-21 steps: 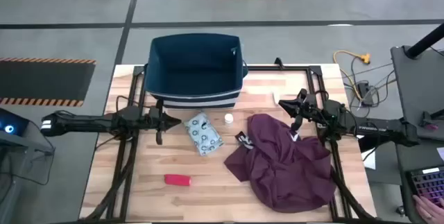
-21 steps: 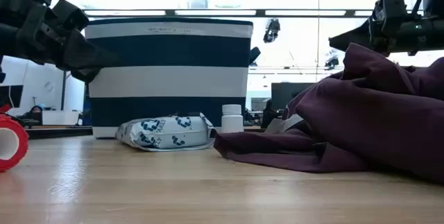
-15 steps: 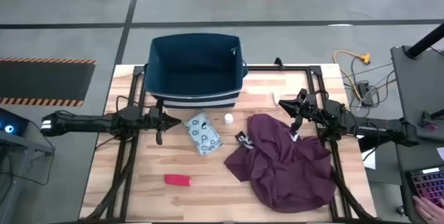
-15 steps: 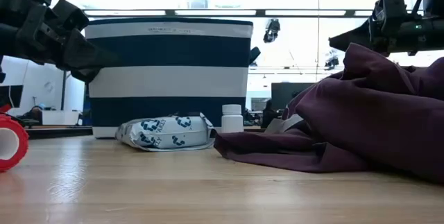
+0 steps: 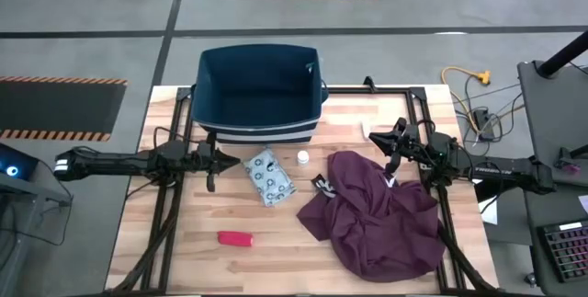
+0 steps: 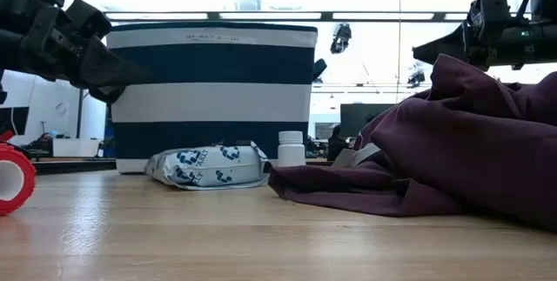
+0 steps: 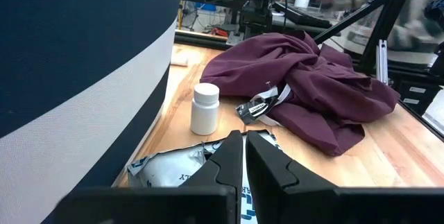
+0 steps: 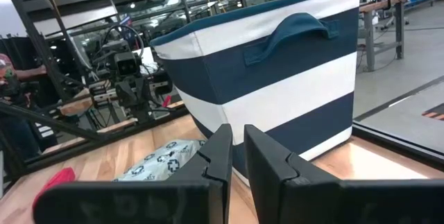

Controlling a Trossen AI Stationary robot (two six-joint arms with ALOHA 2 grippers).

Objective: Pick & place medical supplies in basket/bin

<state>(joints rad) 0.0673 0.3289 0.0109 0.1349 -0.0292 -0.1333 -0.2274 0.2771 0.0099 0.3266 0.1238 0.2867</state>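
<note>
The dark-blue bin (image 5: 260,85) with a white stripe stands at the table's far edge. In front of it the pale-blue dotted packet (image 5: 269,177) lies flat, with one white cylinder (image 5: 302,157) upright to its right. A second cylinder does not show. The red oblong piece (image 5: 235,238) lies nearer the near edge. My left gripper (image 5: 231,161) hovers shut just left of the packet, above the table (image 6: 113,76). My right gripper (image 5: 373,137) is shut in the air above the maroon cloth's far edge, pointing toward the bin (image 8: 277,92).
The big maroon cloth (image 5: 377,214) lies heaped over the table's right half, a black-and-white tag (image 7: 260,106) at its left edge near the cylinder. Black frame rails (image 5: 170,196) run along both table sides. Bare wood (image 5: 276,260) lies between the red piece and the cloth.
</note>
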